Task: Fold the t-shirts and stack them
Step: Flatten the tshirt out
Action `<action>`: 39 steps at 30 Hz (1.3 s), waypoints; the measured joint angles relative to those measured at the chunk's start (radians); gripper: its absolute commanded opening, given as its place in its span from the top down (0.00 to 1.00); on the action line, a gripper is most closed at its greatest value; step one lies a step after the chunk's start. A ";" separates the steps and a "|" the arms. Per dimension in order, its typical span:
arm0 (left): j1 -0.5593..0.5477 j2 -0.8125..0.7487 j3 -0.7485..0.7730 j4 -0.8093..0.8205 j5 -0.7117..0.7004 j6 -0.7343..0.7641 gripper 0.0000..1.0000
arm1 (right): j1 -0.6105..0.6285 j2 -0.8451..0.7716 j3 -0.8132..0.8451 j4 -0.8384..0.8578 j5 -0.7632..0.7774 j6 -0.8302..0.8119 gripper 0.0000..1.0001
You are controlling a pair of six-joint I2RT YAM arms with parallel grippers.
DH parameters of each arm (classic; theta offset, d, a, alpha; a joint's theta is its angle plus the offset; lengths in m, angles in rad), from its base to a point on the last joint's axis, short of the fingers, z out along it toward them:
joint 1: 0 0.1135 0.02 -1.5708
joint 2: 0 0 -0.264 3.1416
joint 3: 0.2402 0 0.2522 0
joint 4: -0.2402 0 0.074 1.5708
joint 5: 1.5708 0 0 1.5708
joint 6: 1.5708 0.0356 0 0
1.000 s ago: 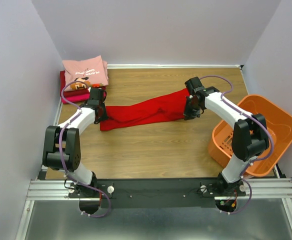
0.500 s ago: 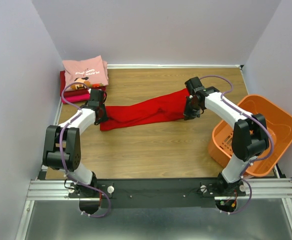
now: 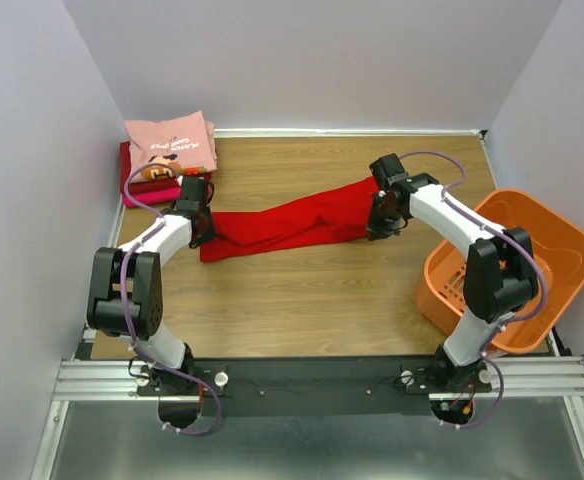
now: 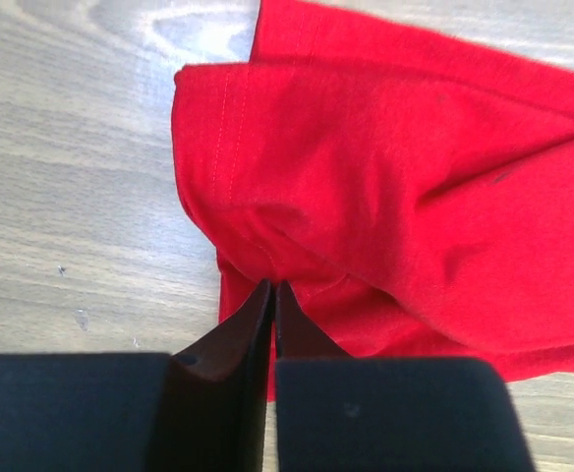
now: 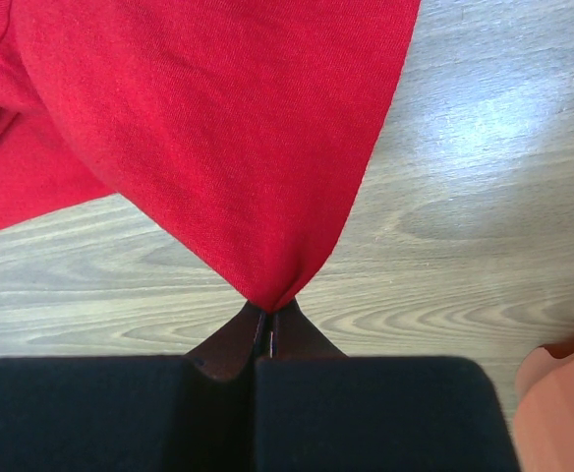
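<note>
A bright red t-shirt (image 3: 292, 222) lies stretched in a long band across the wooden table. In the left wrist view my left gripper (image 4: 272, 287) is shut on a bunched fold at the shirt's (image 4: 395, 187) left end. The same gripper (image 3: 204, 230) sits at that end in the top view. My right gripper (image 5: 270, 311) is shut on a pinched point of the red cloth (image 5: 208, 128) at the shirt's right end (image 3: 378, 222). A folded light pink printed t-shirt (image 3: 172, 146) tops a stack at the back left, with dark red and magenta t-shirts (image 3: 140, 192) under it.
An orange plastic basket (image 3: 547, 232) stands at the right edge, beside the right arm. The stack sits close behind the left gripper. Grey walls close the table on three sides. Bare wood (image 3: 302, 300) lies in front of the shirt.
The left gripper's fingers have closed onto the shirt's left end. Both arms and the shirt have otherwise stayed in place.
</note>
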State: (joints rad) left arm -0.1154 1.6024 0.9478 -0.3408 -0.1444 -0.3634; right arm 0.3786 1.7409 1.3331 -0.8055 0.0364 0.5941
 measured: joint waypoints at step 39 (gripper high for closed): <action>0.175 -0.222 0.493 -0.145 0.140 -0.015 1.00 | -0.069 0.008 0.566 -0.080 0.160 -0.085 1.00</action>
State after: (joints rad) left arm 0.0597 1.3804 1.4410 -0.4858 -0.0048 -0.3782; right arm 0.3092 1.7493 1.8996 -0.8856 0.1967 0.5091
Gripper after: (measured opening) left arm 0.005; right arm 0.012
